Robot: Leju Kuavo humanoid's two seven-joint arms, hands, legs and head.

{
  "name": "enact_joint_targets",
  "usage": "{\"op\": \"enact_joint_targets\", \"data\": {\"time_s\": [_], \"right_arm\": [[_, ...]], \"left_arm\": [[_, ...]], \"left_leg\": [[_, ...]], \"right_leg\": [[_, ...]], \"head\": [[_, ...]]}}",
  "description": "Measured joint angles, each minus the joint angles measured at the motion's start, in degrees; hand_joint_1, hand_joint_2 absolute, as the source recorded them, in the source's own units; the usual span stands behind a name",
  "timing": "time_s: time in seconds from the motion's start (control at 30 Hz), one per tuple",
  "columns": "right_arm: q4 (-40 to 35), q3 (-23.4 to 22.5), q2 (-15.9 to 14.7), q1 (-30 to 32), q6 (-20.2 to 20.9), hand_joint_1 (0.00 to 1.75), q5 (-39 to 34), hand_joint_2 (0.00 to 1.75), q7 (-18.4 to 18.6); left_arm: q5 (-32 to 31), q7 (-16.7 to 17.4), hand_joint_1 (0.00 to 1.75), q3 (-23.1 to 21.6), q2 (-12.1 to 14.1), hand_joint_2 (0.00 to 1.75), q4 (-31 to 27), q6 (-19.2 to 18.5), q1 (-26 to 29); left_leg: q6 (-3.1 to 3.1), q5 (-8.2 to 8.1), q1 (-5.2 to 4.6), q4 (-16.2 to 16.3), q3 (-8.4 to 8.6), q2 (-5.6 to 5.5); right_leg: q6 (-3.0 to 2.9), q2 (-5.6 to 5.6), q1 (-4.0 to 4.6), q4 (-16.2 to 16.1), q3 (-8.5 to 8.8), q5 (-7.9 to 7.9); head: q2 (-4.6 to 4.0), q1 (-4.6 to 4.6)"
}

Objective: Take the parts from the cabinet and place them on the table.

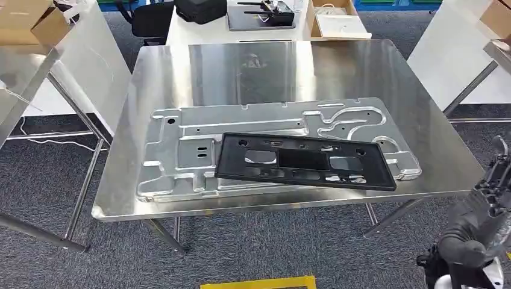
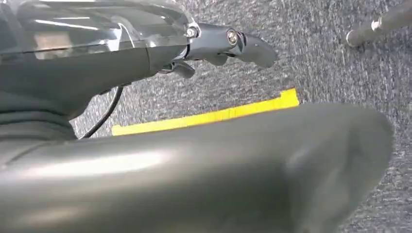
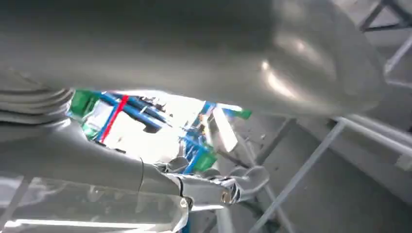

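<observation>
From my head view the steel desk (image 1: 150,72) carries the big silver plate (image 1: 181,162) with the black frame (image 1: 301,161) lying across it, well apart from my right hand (image 1: 482,211), empty beside the desk's corner, while my left wrist view shows my left hand (image 2: 228,46) holding nothing, fingers loosely out, above carpet and yellow tape (image 2: 209,116).

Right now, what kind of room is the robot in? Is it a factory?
Probably a workshop or test lab, not a full factory. A steel table holds a stamped metal panel with a black plastic frame lying on it; cardboard boxes sit behind, and yellow floor tape marks the carpet.
</observation>
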Motion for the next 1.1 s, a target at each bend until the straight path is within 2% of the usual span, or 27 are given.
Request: {"op": "enact_joint_targets", "data": {"time_s": [0.03, 0.1, 0.13, 0.17, 0.23, 0.27, 0.3, 0.33, 0.37, 0.4, 0.47, 0.5, 0.53, 0.6, 0.67, 0.7, 0.73, 0.8, 0.83, 0.87, 0.9, 0.93, 0.97, 1.0, 1.03, 1.07, 1.1], "right_arm": [[0.34, -1.89, 0.52, 0.27, 0.58, 0.00, -0.37, 0.00, -0.15], [1.38, -4.92, 1.60, 0.71, 1.46, 0.00, -0.94, 0.00, -0.63], [2.46, -7.04, 2.34, 0.89, 2.46, 0.00, -1.50, 0.00, -0.89], [3.17, -8.68, 3.00, 1.07, 3.32, 0.00, -1.90, 0.00, -1.16], [4.20, -11.69, 4.22, 1.31, 4.48, 0.00, -2.27, 0.00, -1.70], [4.72, -12.77, 4.72, 1.42, 4.78, 0.00, -2.29, 0.00, -1.81], [5.22, -13.52, 5.17, 1.55, 4.96, 0.00, -2.29, 0.00, -1.81], [5.76, -14.32, 5.74, 1.72, 5.57, 0.00, -2.29, 0.00, -1.75], [6.20, -15.19, 6.26, 1.93, 6.13, 0.00, -2.27, 0.00, -1.70], [6.64, -16.09, 6.79, 2.10, 6.57, 0.00, -2.29, 0.00, -1.70], [7.65, -17.83, 7.93, 2.56, 7.23, 0.00, -2.32, 0.00, -1.75], [8.00, -18.33, 8.28, 2.72, 7.65, 0.00, -2.32, 0.00, -1.81], [8.33, -19.06, 8.63, 2.80, 8.17, 0.00, -2.32, 0.00, -1.86], [8.80, -19.79, 9.40, 2.81, 9.17, 0.00, -2.08, 0.00, -1.97], [9.55, -20.83, 10.27, 2.92, 10.18, 0.00, -1.55, 0.00, -1.92], [9.98, -21.23, 10.73, 2.97, 10.57, 0.00, -1.38, 0.00, -1.92], [10.29, -21.54, 10.99, 2.97, 10.71, 0.00, -1.29, 0.00, -1.90], [10.60, -21.87, 11.26, 2.93, 10.91, 0.00, -1.24, 0.00, -1.90], [10.88, -21.98, 11.47, 2.92, 11.21, 0.00, -1.07, 0.00, -1.90], [11.30, -22.20, 11.78, 2.92, 11.76, 0.00, -0.72, 0.00, -1.88], [11.63, -22.35, 12.11, 2.92, 12.24, 0.00, -0.48, 0.00, -1.83], [11.91, -22.42, 12.37, 2.93, 12.70, 0.00, -0.17, 0.00, -1.66], [12.28, -22.46, 12.70, 2.93, 13.35, 0.00, 0.24, 0.00, -1.31], [12.69, -22.50, 12.98, 2.91, 14.04, 0.00, 0.70, 0.00, -0.68], [13.09, -22.55, 13.18, 2.90, 14.63, 0.00, 1.07, 0.00, 0.17], [13.66, -22.53, 13.49, 2.86, 15.12, 0.00, 1.38, 0.00, 0.79], [14.60, -22.53, 13.68, 2.90, 15.43, 0.00, 1.75, 0.00, 1.53]], "left_arm": [[0.00, -0.07, 0.00, 0.04, 0.00, 0.00, 0.02, -0.02, 0.01], [0.02, -0.33, 0.00, 0.13, 0.02, 0.00, 0.02, -0.02, 0.26], [0.04, -0.48, 0.00, 0.20, 0.02, 0.00, 0.02, 0.02, 0.43], [0.04, -0.55, 0.00, 0.33, 0.02, 0.00, 0.02, 0.02, 0.54], [0.04, -0.57, 0.00, 0.61, 0.02, 0.00, 0.02, 0.02, 0.87], [0.04, -0.57, 0.00, 0.70, 0.02, 0.00, 0.04, 0.02, 1.01], [0.04, -0.57, 0.00, 0.72, 0.02, 0.00, 0.04, 0.02, 1.05], [0.11, -0.57, 0.00, 0.83, 0.02, 0.00, 0.02, 0.11, 1.05], [0.22, -0.55, 0.00, 0.96, 0.04, 0.00, 0.02, 0.17, 1.05], [0.22, -0.55, 0.00, 1.05, 0.04, 0.00, 0.02, 0.24, 1.05], [0.26, -0.48, 0.00, 1.09, 0.09, 0.00, 0.02, 0.37, 1.01], [0.26, -0.48, 0.00, 1.11, 0.07, 0.00, 0.00, 0.48, 0.92], [0.26, -0.48, 0.00, 1.11, 0.06, 0.00, 0.00, 0.57, 0.89], [0.26, -0.44, 0.00, 1.22, 0.06, 0.00, 0.00, 0.68, 1.03], [0.22, -0.42, 0.00, 1.53, 0.06, 0.00, 0.00, 0.70, 1.07], [0.22, -0.42, 0.00, 1.75, 0.09, 0.00, -0.07, 0.74, 0.92], [0.22, -0.42, 0.00, 1.90, 0.11, 0.00, -0.13, 0.83, 0.92], [0.11, -0.44, 0.00, 2.03, 0.09, 0.00, -0.24, 0.83, 0.96], [0.09, -0.42, 0.00, 2.12, 0.11, 0.00, -0.24, 0.81, 1.01], [0.04, -0.42, 0.00, 2.18, 0.09, 0.00, -0.24, 0.79, 1.03], [0.04, -0.41, 0.00, 2.32, 0.09, 0.00, -0.24, 0.81, 1.02], [0.04, -0.41, 0.00, 2.45, 0.09, 0.00, -0.24, 0.81, 1.01], [0.13, -0.39, 0.00, 2.54, 0.09, 0.00, -0.24, 0.85, 1.01], [0.28, -0.37, 0.00, 2.58, 0.06, 0.00, -0.24, 0.90, 0.98], [0.42, -0.31, 0.00, 2.60, -0.17, 0.00, -0.24, 0.96, 1.03], [0.57, -0.31, 0.00, 2.67, -0.24, 0.00, -0.26, 1.12, 0.92], [0.68, -0.22, 0.00, 2.78, -0.26, 0.00, -0.26, 1.22, 0.91]], "left_leg": [[-0.46, 0.25, -0.09, 0.06, -0.15, -0.08], [-1.27, 0.79, -0.12, -0.14, -0.25, -0.11], [-1.64, 0.93, 0.04, -0.22, -0.32, -0.12], [-1.78, 0.18, 0.32, 0.19, -0.56, -0.15], [-1.56, -4.97, 0.07, 5.44, -2.40, -0.16], [-1.57, -8.15, -0.20, 10.65, -3.97, -0.22], [-1.56, -10.32, -0.35, 15.35, -5.33, -0.26], [-1.46, -10.96, -0.46, 17.94, -5.61, -0.26], [-1.29, -10.34, -0.59, 17.73, -4.77, -0.27], [-1.13, -8.48, -0.69, 14.89, -2.77, -0.27], [-0.89, -4.19, -0.69, 4.40, 3.56, -0.27], [-0.87, -4.56, -0.61, -0.23, 6.03, -0.44], [-0.62, -4.82, -1.19, -1.19, 6.59, -0.85], [-0.09, -4.40, -1.29, -0.73, 5.81, -1.05], [1.17, -3.45, -1.34, -0.70, 4.98, -0.95], [1.69, -2.81, -1.26, -0.72, 4.33, -0.64], [2.12, -2.29, -1.29, -0.72, 3.67, -0.59], [2.50, -1.21, -1.53, -0.68, 2.18, -0.30], [2.56, -0.66, -1.70, -0.61, 1.36, -0.16], [2.64, -0.13, -1.85, -0.54, 0.56, -0.03], [2.65, 0.36, -1.99, -0.52, -0.19, 0.04], [2.65, 0.74, -2.14, -0.49, -0.75, 0.06], [2.64, 1.17, -2.34, -0.48, -1.21, 0.07], [2.57, 1.58, -2.39, -0.48, -1.49, 0.06], [2.28, 1.88, -2.45, -0.47, -1.64, 0.03], [1.94, 2.26, -2.44, -0.43, -1.75, 0.04], [1.54, 2.74, -2.22, -0.49, -1.93, 0.07]], "right_leg": [[-0.84, 0.17, 0.18, 0.22, -0.47, 0.35], [-1.70, 0.18, 0.41, 0.49, -1.12, 0.23], [-2.38, 0.15, 0.40, 0.37, -1.39, 0.51], [-3.05, -0.01, -0.13, 0.19, -1.87, 0.88], [-3.83, -0.17, 0.12, 0.19, -2.59, 1.35], [-4.22, -0.25, 0.28, 0.20, -3.01, 1.69], [-4.45, -0.27, 0.52, 0.24, -3.49, 2.06], [-4.55, -0.28, 0.75, 0.26, -3.93, 2.44], [-4.55, -0.27, 0.87, 0.28, -4.35, 2.78], [-4.48, -0.27, 0.89, 0.33, -4.81, 3.14], [-4.08, -0.25, 0.82, 0.59, -5.61, 3.79], [-3.69, -0.23, 0.88, 0.87, -5.98, 4.06], [-3.35, -0.21, 1.06, 1.00, -6.24, 4.41], [-2.78, -0.20, 1.07, 0.87, -6.07, 5.24], [-2.17, -0.13, 0.92, 0.46, -6.40, 6.04], [-1.99, -0.19, 0.77, 1.01, -6.78, 4.25], [-1.99, -0.19, 0.84, 3.10, -7.34, 1.16], [-1.96, -0.19, 0.95, 11.19, -9.27, -5.24], [-1.96, -0.19, 0.97, 15.38, -10.12, -6.92], [-2.01, -0.19, 1.00, 17.63, -10.09, -6.64], [-2.10, -0.19, 1.03, 17.24, -8.86, -4.84], [-2.27, -0.19, 1.11, 15.00, -6.85, -2.86], [-2.68, -0.19, 1.31, 10.54, -3.57, -0.89], [-3.39, -0.19, 1.81, 4.68, 0.57, -0.21], [-4.11, -0.28, 2.18, -0.19, 3.56, -1.89], [-4.12, -0.30, 2.35, -2.50, 4.99, -2.31], [-4.19, -0.29, 2.64, -2.50, 4.67, -2.17]], "head": [[0.00, -0.09], [0.00, -0.07], [0.00, -0.07], [0.00, -0.07], [0.00, -0.09], [0.00, -0.09], [0.00, -0.09], [0.00, -0.09], [0.00, -0.09], [0.00, -0.09], [0.00, -0.09], [0.00, -0.09], [0.00, -0.09], [0.00, -0.07], [0.00, -0.07], [0.00, -0.05], [0.00, -0.02], [0.00, -0.02], [0.00, -0.02], [0.00, -0.02], [0.00, -0.02], [0.00, -0.02], [0.00, -0.02], [0.00, -0.02], [0.00, -0.02], [0.00, -0.04], [0.00, -0.04]]}}
